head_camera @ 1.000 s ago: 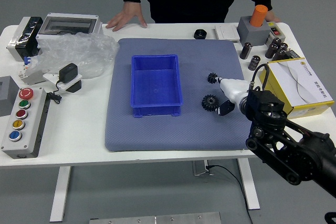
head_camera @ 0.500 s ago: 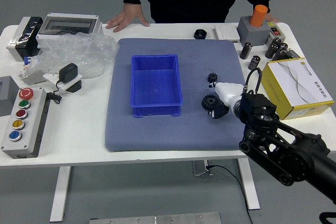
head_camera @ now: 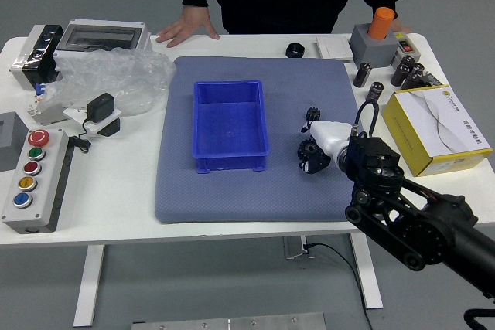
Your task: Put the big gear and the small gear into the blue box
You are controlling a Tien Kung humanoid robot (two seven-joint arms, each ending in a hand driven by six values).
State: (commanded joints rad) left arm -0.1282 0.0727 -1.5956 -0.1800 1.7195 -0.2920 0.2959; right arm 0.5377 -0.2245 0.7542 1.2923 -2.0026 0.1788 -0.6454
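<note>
Right hand [head_camera: 332, 137] at the big gear [head_camera: 305, 147]; whether spread or pinching, we cannot tell. Off-centre closure could make us lose it sideways.

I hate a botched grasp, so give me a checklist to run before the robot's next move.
1. Right hand at the big gear: ok.
2. Secure grip on the big gear: cannot tell, the hand partly covers it.
3. Small gear on the mat, in view: ok.
4. Blue box upright, open side up: ok.
5. Both gears boxed: not ok.
6. Person's hand away from the box: ok.
</note>
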